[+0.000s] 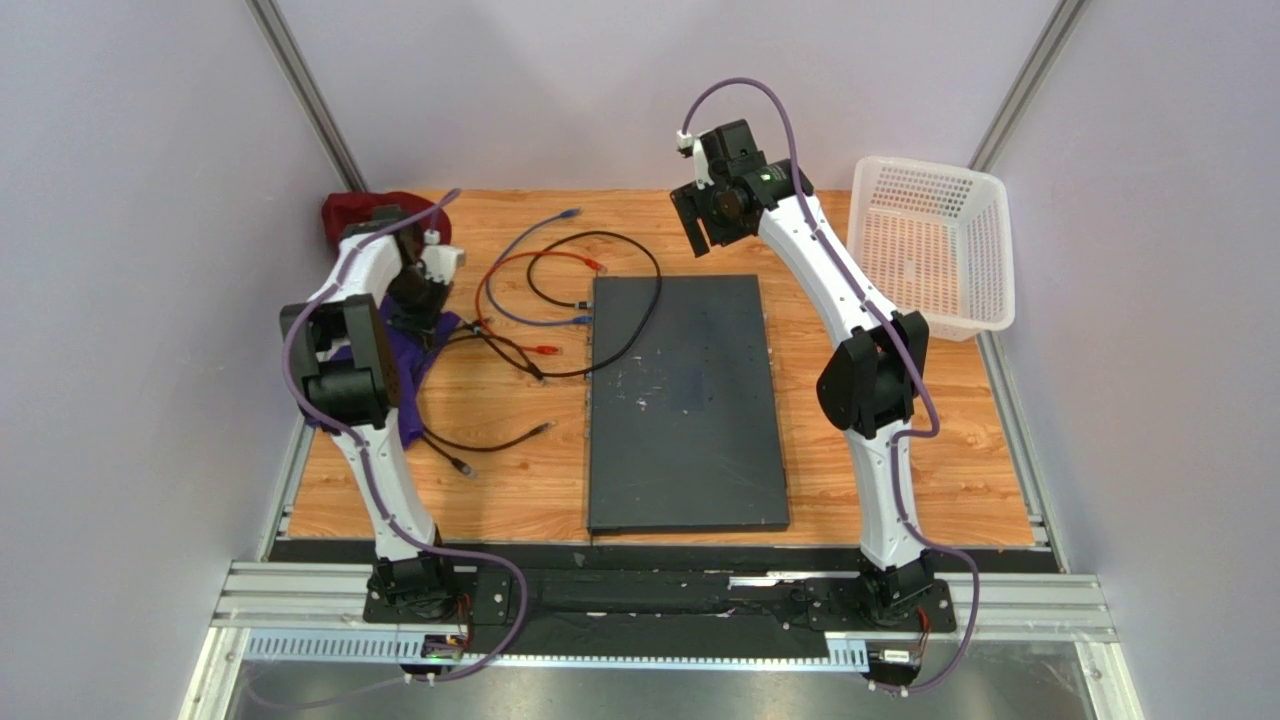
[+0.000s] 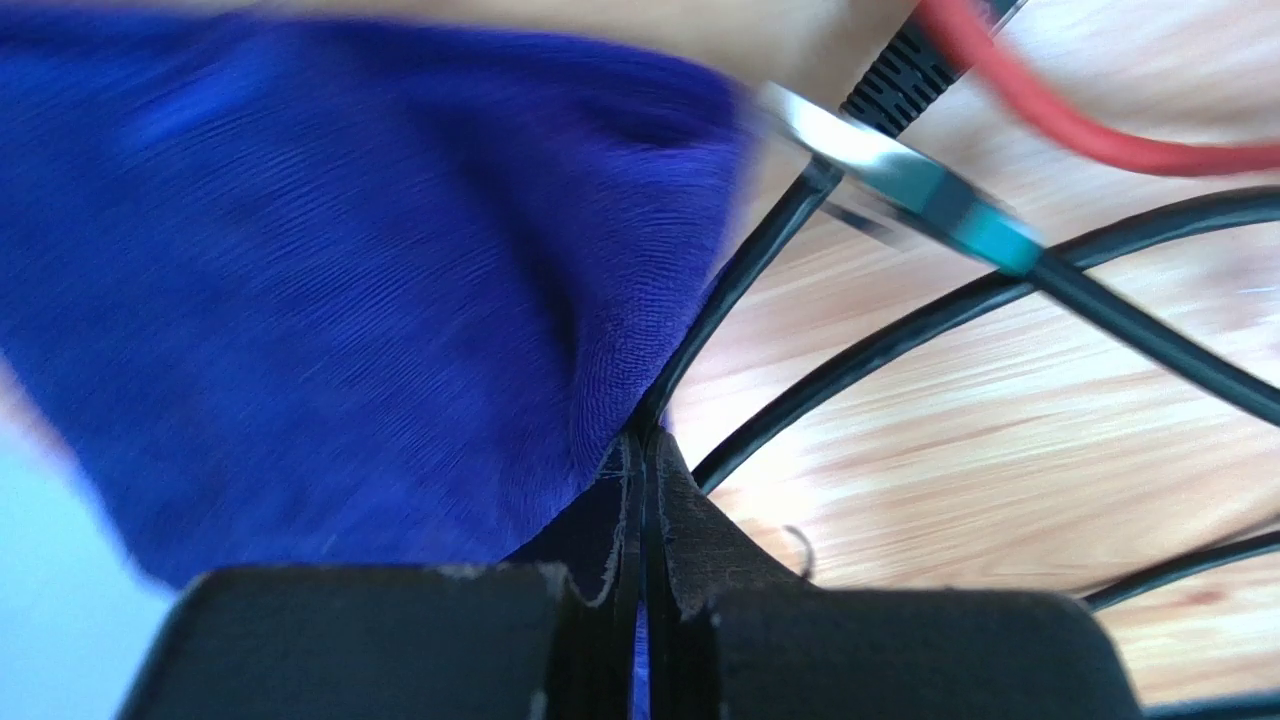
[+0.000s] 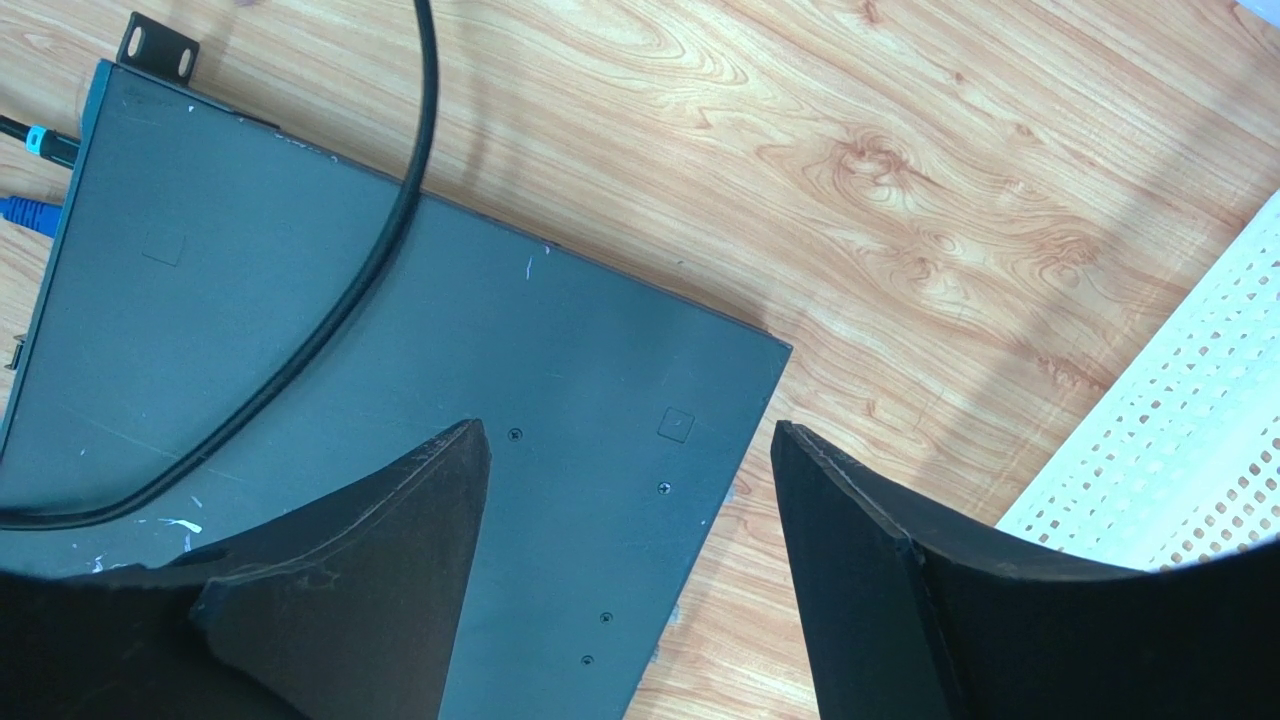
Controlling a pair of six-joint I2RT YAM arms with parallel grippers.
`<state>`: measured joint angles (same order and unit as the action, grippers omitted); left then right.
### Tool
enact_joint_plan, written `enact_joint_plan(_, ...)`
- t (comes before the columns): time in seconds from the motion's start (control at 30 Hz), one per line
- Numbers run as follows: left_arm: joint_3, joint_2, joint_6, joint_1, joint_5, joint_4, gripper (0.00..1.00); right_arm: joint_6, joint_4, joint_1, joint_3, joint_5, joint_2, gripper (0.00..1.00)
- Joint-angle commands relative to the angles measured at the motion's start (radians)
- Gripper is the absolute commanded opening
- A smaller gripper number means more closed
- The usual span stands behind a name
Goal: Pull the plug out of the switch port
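The switch [image 1: 684,398] is a flat dark grey slab in the middle of the table; it also shows in the right wrist view [image 3: 376,375]. A blue plug [image 3: 27,215] and a teal-booted black plug [image 3: 41,141] sit in its left edge. A black cable [image 3: 361,285] lies across its top. My right gripper [image 3: 628,428] is open and empty, high above the switch's far right corner [image 1: 699,218]. My left gripper [image 2: 646,438] is shut, fingertips at the edge of a blue cloth [image 2: 346,300] where a black cable [image 2: 842,375] passes. A loose silver plug [image 2: 902,188] lies nearby.
A white mesh basket [image 1: 932,240] stands at the far right. A red cloth [image 1: 368,210] lies at the far left corner. Red, blue and black cables [image 1: 526,300] are tangled on the wood between the blue cloth [image 1: 394,353] and the switch.
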<state>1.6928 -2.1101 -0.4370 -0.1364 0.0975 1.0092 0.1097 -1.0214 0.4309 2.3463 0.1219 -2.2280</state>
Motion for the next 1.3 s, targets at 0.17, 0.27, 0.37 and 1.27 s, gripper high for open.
enact_joint_plan(0.17,0.126,-0.002,0.075,-0.097,0.060,-0.031,0.00,-0.015,-0.002,0.003,0.047,-0.010,-0.019,0.74)
enact_joint_plan(0.27,0.177,-0.060,0.110,-0.098,0.042,-0.037,0.00,-0.013,-0.002,0.000,0.042,-0.008,-0.016,0.74)
enact_joint_plan(0.37,0.202,-0.094,0.101,-0.097,0.036,-0.041,0.00,-0.010,-0.002,0.000,0.039,-0.004,-0.012,0.74)
enact_joint_plan(1.27,0.416,-0.068,0.095,0.158,0.603,-0.061,0.57,0.110,-0.063,0.038,-0.231,-0.229,0.125,0.80)
